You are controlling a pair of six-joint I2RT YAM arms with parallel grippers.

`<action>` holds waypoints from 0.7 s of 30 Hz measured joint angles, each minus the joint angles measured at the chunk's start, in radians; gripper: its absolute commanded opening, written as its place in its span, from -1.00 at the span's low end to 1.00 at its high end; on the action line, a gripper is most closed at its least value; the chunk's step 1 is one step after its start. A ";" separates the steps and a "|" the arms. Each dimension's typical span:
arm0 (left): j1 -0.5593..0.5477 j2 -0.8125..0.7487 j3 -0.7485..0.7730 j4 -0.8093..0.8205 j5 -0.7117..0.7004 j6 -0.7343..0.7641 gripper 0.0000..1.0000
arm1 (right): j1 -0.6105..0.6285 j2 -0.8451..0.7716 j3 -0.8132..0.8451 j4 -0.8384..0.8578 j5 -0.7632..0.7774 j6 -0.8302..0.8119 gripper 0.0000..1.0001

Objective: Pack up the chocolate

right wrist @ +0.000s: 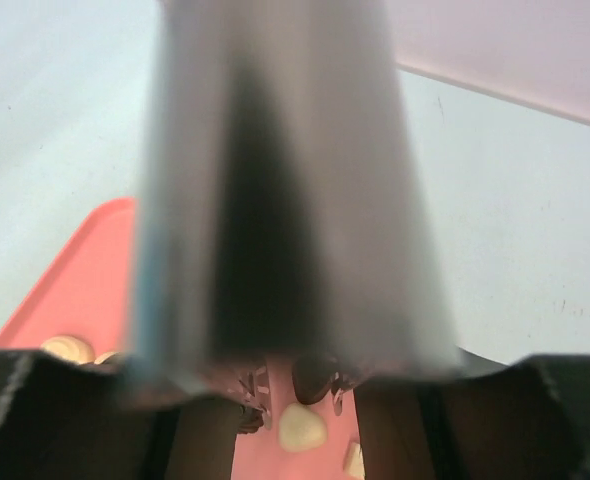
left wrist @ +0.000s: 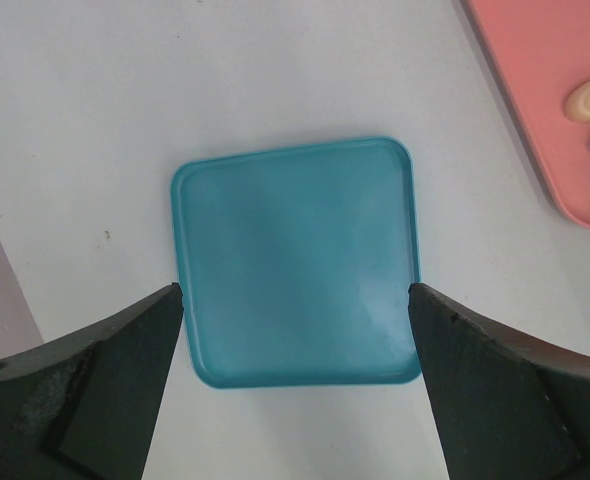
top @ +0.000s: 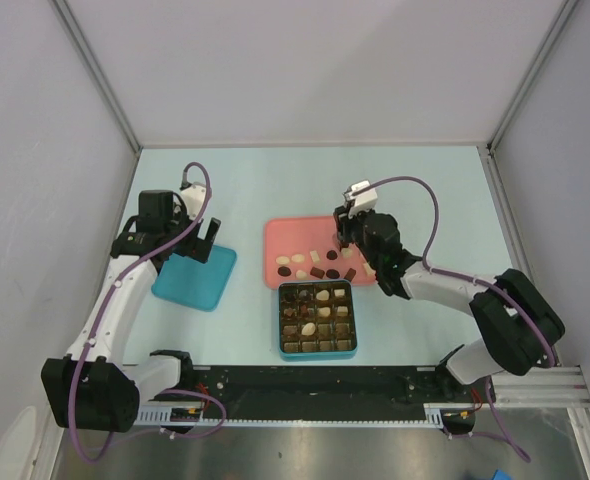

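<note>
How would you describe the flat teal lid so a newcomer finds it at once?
Find the pink tray in the middle of the table. To its left, below the open left claw, lies the lid. Unlike the teal box on the tray's near side, gridded and holding chocolates, it is flat and bare.

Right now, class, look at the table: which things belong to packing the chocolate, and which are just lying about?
Belongs to the job: chocolates on the pink tray; teal box, partly filled; metal tool in the right jaws; teal lid, flat below the open left jaws.
Lying about: small blue thing beyond the table's near edge.
</note>
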 measured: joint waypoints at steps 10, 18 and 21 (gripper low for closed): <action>0.000 0.000 0.000 0.001 0.000 0.000 1.00 | -0.046 0.079 0.041 0.068 -0.029 0.006 -0.06; 0.000 0.000 0.000 0.001 -0.001 0.001 1.00 | -0.066 0.129 0.062 0.087 -0.045 0.014 -0.08; 0.000 0.000 0.000 0.001 -0.004 0.001 1.00 | -0.067 0.139 0.062 0.081 -0.046 0.014 -0.09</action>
